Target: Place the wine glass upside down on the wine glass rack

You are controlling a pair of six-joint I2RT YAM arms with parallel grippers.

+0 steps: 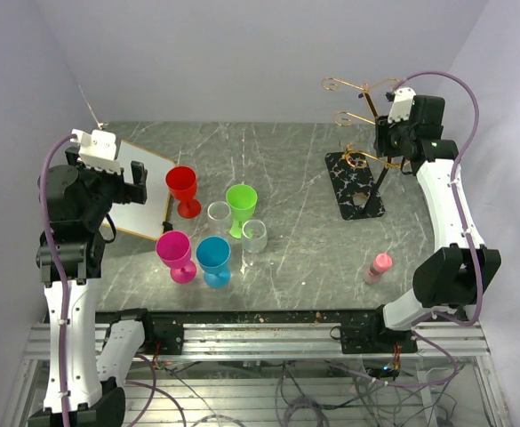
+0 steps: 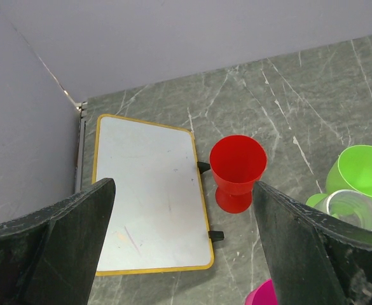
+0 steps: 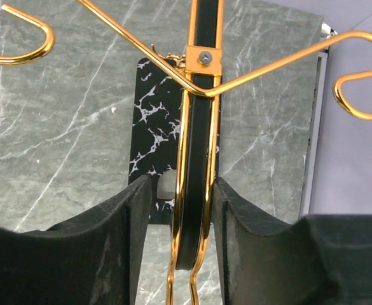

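At upper right, the rack's post is between the right claw's closing fingers; spread left claw (image 2: 184,185) is left of red goblet (image 2: 238,166).

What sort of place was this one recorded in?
Most likely a robot lab test cell, not a home: two arms bolted to an aluminium rail, plain walls boxing in a marble-look table, and staged props like bright plastic goblets and the wine glass rack.

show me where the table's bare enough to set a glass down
Bare: the middle stretch between the green glass and the wine glass rack; the near strip from the blue glass to the pink bottle. Crowded: around the red glass, beside the whiteboard.
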